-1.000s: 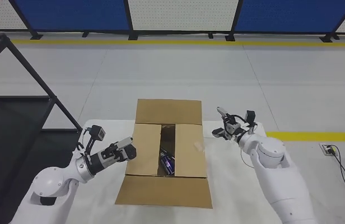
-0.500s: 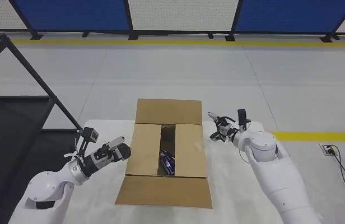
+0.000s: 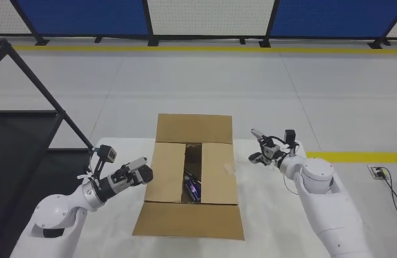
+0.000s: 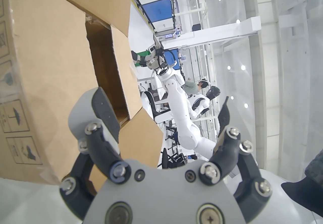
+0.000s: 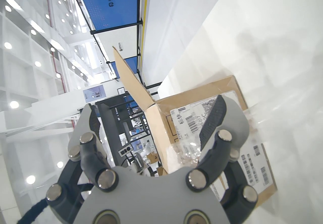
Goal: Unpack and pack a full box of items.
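Cardboard box mid-table; two side flaps half shut over opening, narrow gap between. Dark item inside gap. Left gripper spread, beside box. Right gripper spread, opposite side. Black rack nearby.

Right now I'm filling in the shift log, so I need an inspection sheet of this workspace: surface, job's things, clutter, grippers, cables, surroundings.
Surface: white table, carrying the box.
Job's things: cardboard box, end flaps folded out, side flaps part-shut; dark items show through the gap.
Clutter: crumpled clear plastic against the box's side.
Grippers: left gripper and right gripper open, empty, flanking the box.
Cables: black lead from a floor socket.
Surroundings: blue and white partitions, yellow floor line, black rack.
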`<control>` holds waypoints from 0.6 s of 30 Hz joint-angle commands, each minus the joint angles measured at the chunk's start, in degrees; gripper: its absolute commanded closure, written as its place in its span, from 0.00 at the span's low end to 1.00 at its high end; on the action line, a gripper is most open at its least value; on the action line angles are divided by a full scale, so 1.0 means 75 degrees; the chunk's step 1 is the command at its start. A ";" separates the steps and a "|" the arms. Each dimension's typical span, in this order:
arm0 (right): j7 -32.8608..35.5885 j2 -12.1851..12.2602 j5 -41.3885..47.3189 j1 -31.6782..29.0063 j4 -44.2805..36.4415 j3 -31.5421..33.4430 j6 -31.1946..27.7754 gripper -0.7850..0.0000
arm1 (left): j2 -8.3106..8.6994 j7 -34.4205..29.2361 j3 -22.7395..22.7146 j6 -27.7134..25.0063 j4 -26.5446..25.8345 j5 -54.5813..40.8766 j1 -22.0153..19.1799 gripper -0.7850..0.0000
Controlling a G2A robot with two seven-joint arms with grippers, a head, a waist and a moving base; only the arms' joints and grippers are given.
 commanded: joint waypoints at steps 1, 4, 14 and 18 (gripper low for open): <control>-0.0068 -0.0050 0.0146 0.0056 0.0027 -0.0136 0.0041 0.00 | 0.0002 0.0016 0.0012 -0.0011 -0.0024 -0.0002 0.0020 0.00; -0.0345 -0.0140 0.0080 0.0229 0.0241 -0.0458 0.0062 0.00 | 0.0011 0.0047 -0.0017 -0.0041 -0.0055 -0.0012 0.0072 0.00; -0.0097 -0.0186 -0.0320 0.0597 0.0911 -0.0846 -0.0080 0.00 | 0.0034 0.0126 -0.0090 -0.0084 -0.0063 -0.0095 0.0201 0.00; 0.0153 -0.0066 -0.0446 0.0444 0.0842 -0.0614 -0.0136 0.00 | 0.0032 0.0119 -0.0020 -0.0065 -0.0068 -0.0087 0.0161 0.00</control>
